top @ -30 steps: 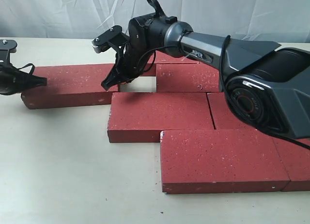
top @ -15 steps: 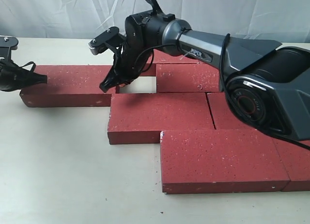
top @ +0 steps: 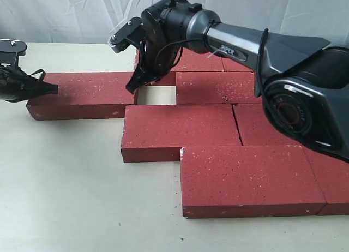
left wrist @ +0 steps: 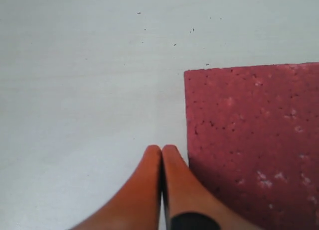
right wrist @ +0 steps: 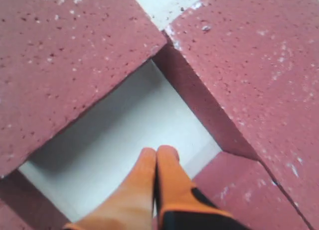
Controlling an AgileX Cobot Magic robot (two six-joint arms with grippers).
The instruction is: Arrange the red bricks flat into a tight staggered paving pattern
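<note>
Red bricks [top: 180, 129] mostly laid — you have one gap [right wrist: 124, 125] ahead of right fingers [right wrist: 142, 190]; those and left fingers [left wrist: 147, 190] pinched together, empty.

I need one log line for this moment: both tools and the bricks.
left tool: shut, at end of left brick | right tool: shut, over gap | pattern: gap open

Right arm [top: 240, 45] hides rear red bricks [top: 192, 64]; frame edge crops left end effector [top: 53, 89]

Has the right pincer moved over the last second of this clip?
Yes. In the exterior view the right pincer has shifted rightward along the far-left brick, toward the open gap beside it.
</note>
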